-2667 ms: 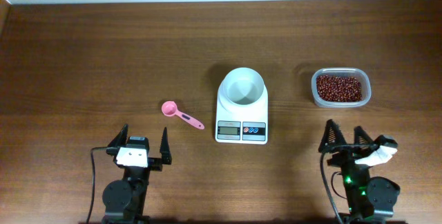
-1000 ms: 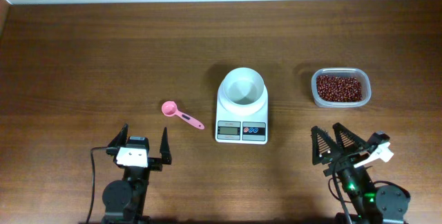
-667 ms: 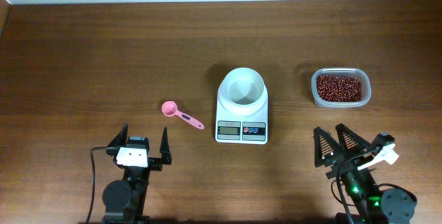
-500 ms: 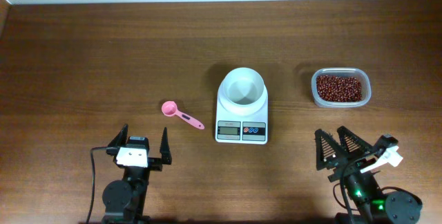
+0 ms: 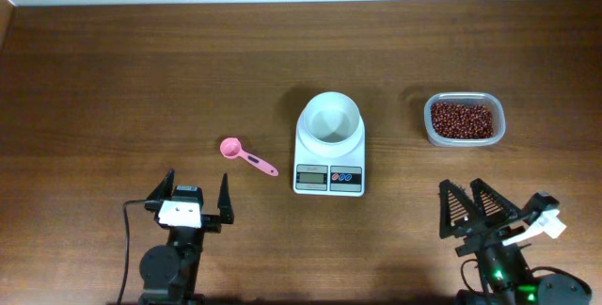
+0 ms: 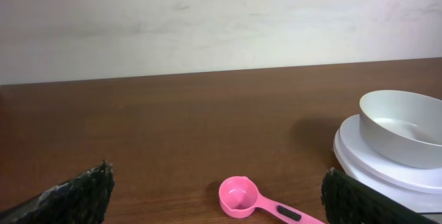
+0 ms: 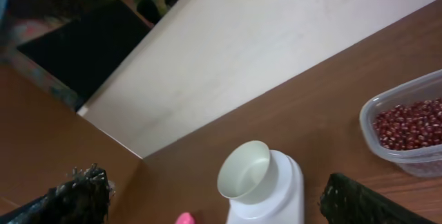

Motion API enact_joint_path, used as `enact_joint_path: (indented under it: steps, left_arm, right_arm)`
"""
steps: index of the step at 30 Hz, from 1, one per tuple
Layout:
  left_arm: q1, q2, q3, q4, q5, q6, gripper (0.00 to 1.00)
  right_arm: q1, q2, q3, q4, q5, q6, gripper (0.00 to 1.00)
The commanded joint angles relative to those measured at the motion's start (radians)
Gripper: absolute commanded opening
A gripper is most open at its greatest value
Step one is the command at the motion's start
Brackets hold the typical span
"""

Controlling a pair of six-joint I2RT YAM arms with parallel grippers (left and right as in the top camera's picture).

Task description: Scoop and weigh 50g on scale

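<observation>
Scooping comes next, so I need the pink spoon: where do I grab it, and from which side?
Take the pink spoon by its handle, about mid-length, coming straight down with the open left gripper, probably the nearer one. The spoon lies flat, cup up at its far-left end; the slim handle angles toward the scale, so close across its width.

White scale (image 5: 329, 159), white bowl (image 5: 330, 118), pink spoon (image 5: 246, 156), reddish-brown beans (image 5: 462, 120), dark wood-grain table (image 5: 141, 79)
</observation>
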Motion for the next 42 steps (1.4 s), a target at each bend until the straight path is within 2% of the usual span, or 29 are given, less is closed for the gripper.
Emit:
enact_joint_path:
  steps: [1, 4, 9, 18, 26, 30, 34, 37, 39, 42]
  left_arm:
    - [0.007, -0.005, -0.006, -0.003, -0.014, -0.013, 0.99]
    - [0.007, -0.005, -0.006, -0.003, -0.014, -0.013, 0.99]
    - [0.007, -0.005, -0.006, -0.003, -0.014, -0.013, 0.99]
    - [0.007, -0.005, -0.006, -0.003, -0.014, -0.013, 0.99]
    - [0.007, -0.005, -0.006, -0.003, -0.014, -0.013, 0.99]
    - [0.007, -0.005, -0.006, -0.003, -0.014, -0.013, 0.99]
    - [0.007, -0.005, -0.006, -0.003, -0.014, -0.013, 0.99]
    - [0.007, -0.005, -0.006, -0.003, -0.014, -0.013, 0.99]
    - [0.007, -0.005, -0.006, -0.003, -0.014, -0.013, 0.99]
    - [0.007, -0.005, -0.006, -0.003, -0.014, -0.013, 0.99]
  right_arm:
    - [-0.006, 0.001, 0.028, -0.01, 0.017, 0.063, 0.99]
    - [-0.006, 0.001, 0.028, -0.006, 0.019, 0.063, 0.99]
    - [-0.005, 0.001, 0.027, 0.099, -0.029, 0.063, 0.99]
    - [-0.005, 0.037, 0.023, 0.098, 0.035, 0.062, 0.99]
    - [-0.005, 0.338, 0.135, 0.099, 0.033, 0.024, 0.99]
    - [-0.005, 0.487, 0.241, 0.099, -0.05, -0.049, 0.99]
    - [-0.005, 0.547, 0.262, 0.153, -0.154, -0.047, 0.99]
    - [-0.005, 0.548, 0.262, 0.212, -0.154, -0.047, 0.99]
    - [-0.005, 0.548, 0.262, 0.274, -0.154, -0.047, 0.84]
    - [-0.005, 0.548, 0.262, 0.303, -0.153, -0.047, 0.72]
